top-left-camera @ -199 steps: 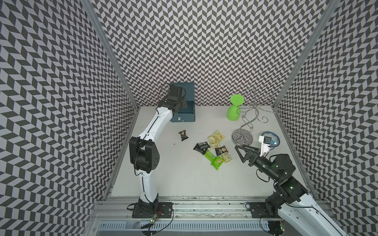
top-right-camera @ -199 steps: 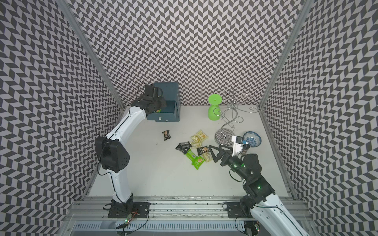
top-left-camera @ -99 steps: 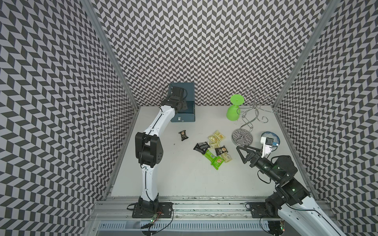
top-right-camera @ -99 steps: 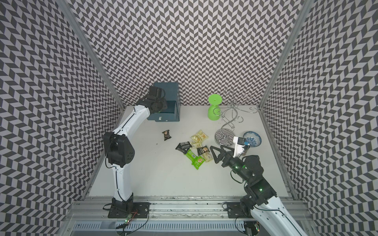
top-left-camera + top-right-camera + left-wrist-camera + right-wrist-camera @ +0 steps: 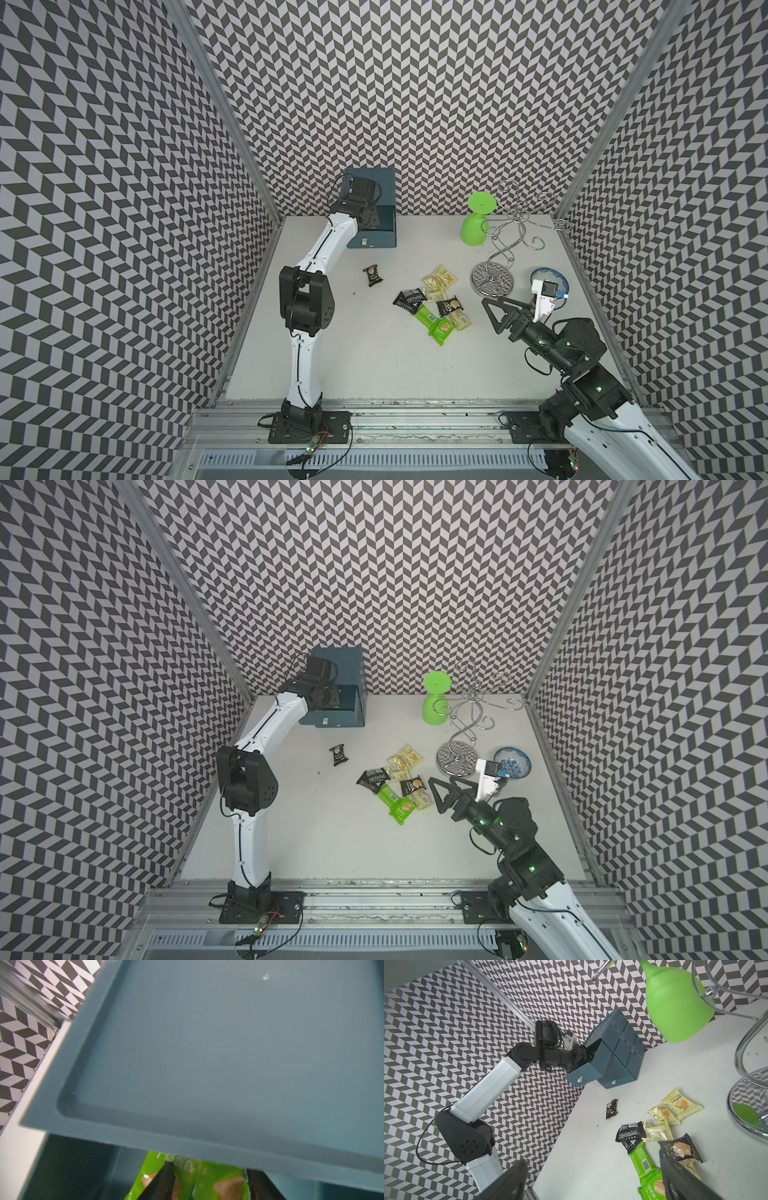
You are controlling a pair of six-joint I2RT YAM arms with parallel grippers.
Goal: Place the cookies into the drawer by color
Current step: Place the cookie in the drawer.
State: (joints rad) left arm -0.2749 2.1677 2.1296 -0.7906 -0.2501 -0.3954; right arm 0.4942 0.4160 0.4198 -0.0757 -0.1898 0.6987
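A green packet [image 5: 220,1186] lies in the mouth of a pulled-out drawer of the blue drawer chest [image 5: 380,237], which stands at the back of the table [image 5: 374,365]. The left gripper [image 5: 208,1167] is around it. One black finger [image 5: 164,1180] crosses the wrapper and the other sits at its edge. The fingers stand apart, but I can't tell whether they pinch the wrapper or have let it go.

The rest of the cookies [image 5: 432,303] sit in a loose, overlapping heap in the middle of the table, in green, black and pale yellow. One black packet [image 5: 372,276] lies alone between the heap and the chest.

These look feather-light, with thin, crinkly, slick film around what is probably a brittle biscuit. I'd pinch gently across the narrow width or on a crimped end seal, since a hard squeeze in the middle may crack the contents. Because they overlap, a packet at the heap's edge seems the safest to take, as lifting it would drag fewer neighbours.

The right gripper [image 5: 492,316] hovers just beside the heap, jaws spread wide and empty. Beyond it stand a wire stand [image 5: 492,280], an upturned green cup [image 5: 473,226] and a blue bowl [image 5: 552,276].
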